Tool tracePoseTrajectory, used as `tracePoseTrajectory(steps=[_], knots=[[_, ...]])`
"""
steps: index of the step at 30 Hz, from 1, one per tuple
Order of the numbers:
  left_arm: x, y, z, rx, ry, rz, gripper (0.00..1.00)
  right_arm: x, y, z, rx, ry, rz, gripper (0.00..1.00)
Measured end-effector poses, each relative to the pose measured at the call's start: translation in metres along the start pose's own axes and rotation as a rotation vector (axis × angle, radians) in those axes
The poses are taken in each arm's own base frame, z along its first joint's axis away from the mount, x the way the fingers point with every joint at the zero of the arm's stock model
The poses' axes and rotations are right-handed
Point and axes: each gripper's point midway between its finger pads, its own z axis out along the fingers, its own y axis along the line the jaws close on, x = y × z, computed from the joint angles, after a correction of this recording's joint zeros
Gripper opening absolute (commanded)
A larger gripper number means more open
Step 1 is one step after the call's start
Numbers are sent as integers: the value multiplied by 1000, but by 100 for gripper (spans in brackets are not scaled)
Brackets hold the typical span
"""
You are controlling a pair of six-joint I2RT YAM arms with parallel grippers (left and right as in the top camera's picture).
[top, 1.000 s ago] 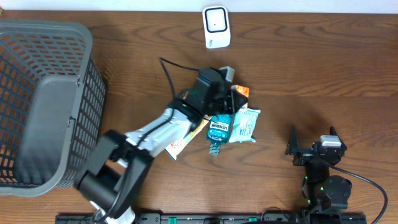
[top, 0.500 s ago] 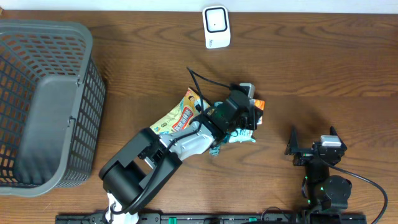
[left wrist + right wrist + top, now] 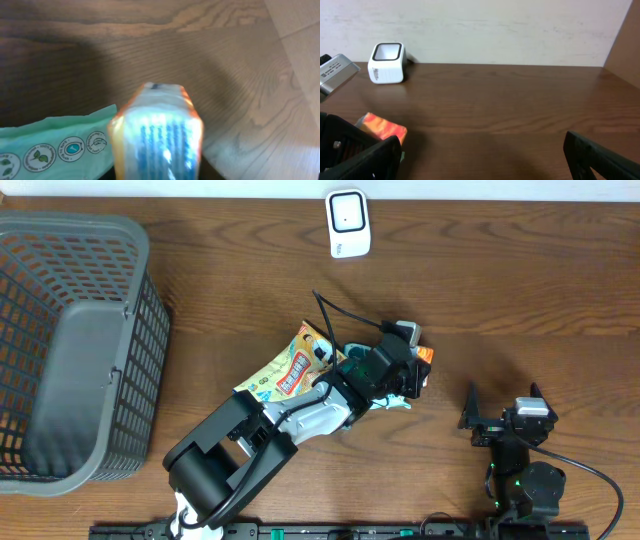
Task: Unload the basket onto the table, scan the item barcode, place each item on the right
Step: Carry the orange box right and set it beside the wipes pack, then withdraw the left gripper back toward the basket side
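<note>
No word can be read clearly. The orange-edged pack (image 3: pixel 157 135) carries blue print, blurred past reading. The green pouch (image 3: pixel 50 145) beside it bears a row of small round signs, among them a leaf and a drop. The snack bag (image 3: pixel 290 370) shows a red label, too small to read.

Orange pack (image 3: pixel 157 135); grey mesh basket (image 3: pixel 145 350)

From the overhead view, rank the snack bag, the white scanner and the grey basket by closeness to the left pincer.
1. Snack bag, just left of the left pincer.
2. White scanner, at the table's far edge.
3. Grey basket, far left.
</note>
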Motion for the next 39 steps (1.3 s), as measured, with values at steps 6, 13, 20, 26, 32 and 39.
tracePoseTrajectory(steps=[6,13,20,26,32,39], knots=[[0,0,0,0,0,9,46,0,0,0,0,0,0,99],[0,0,0,1,-1,9,46,0,0,0,0,0,0,99],[-2,14,-4,-69,-4,134,60,0,0,0,0,0,0,99],[-49,32,-52,-236,-95,275,79,0,0,0,0,0,0,99],[-131,17,-140,-371,-355,424,90,0,0,0,0,0,0,99],[-197,7,-254,-593,-613,595,96,0,0,0,0,0,0,99]])
